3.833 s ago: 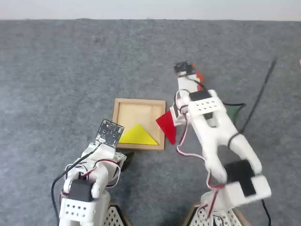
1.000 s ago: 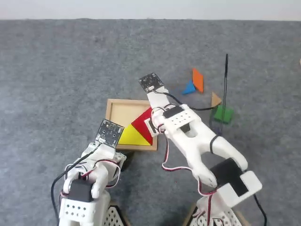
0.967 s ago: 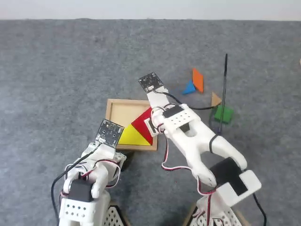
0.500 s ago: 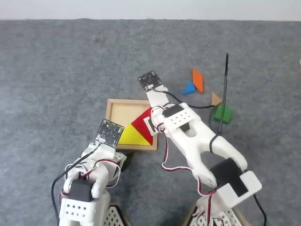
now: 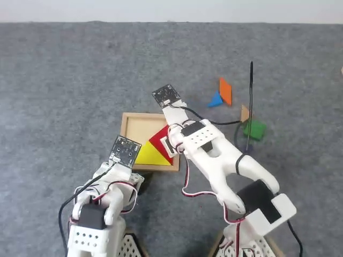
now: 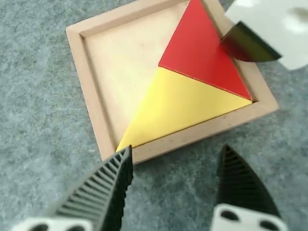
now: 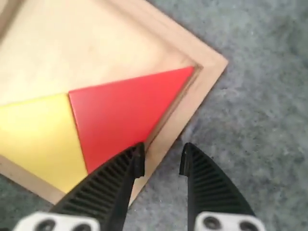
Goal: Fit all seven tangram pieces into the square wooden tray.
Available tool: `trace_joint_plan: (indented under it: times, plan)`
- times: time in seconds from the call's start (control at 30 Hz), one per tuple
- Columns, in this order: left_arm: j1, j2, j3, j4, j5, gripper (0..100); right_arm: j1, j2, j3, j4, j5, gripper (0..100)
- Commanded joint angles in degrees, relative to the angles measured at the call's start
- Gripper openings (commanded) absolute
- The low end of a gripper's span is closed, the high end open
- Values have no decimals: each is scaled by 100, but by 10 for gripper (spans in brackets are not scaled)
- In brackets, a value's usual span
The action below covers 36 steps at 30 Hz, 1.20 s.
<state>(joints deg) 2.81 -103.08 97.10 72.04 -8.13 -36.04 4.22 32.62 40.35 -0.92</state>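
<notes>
We see the square wooden tray (image 5: 134, 124) lying on the grey table (image 5: 64, 80), in front of the two arms. Two pieces lie flat inside it. The yellow triangle (image 6: 180, 103) has its long edge against the rim nearest the robot, and the red triangle (image 7: 120, 113) has its long edge against the right-hand rim. The two touch along one short edge (the other half of the tray floor shows as bare wood).

The right gripper (image 7: 162, 159) hangs low over the tray's right rim, jaws parted and holding nothing. One finger sits over the edge of the red triangle, the other over the table just outside the rim. We cannot tell whether either finger touches anything. The left gripper (image 6: 176, 154) is likewise released and empty, jaws wide, hovering above the table just short of the tray's near rim.

Well apart from the tray, on the right side of the table, lie four more pieces. A blue triangle (image 5: 215, 99) sits just beside an orange parallelogram (image 5: 225, 91), and a small tan triangle (image 5: 245, 113) lies near a green square (image 5: 254, 129).
</notes>
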Motion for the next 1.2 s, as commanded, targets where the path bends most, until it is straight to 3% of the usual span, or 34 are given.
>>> trace_joint_plan:
  times: [0.0, 0.43, 0.93, 1.17]
  plan:
    - [44, -97, -66, 26, 35, 280, -31, 48, -141, 13, 62, 144]
    - [44, -97, -66, 26, 35, 280, 321, 558, -624, 629, 519, 144]
    - [44, -97, -66, 26, 35, 280, 1868, 532, -536, 1103, 791, 143]
    - [44, -97, -66, 26, 35, 280, 2132, -567, 510, 822, 774, 143]
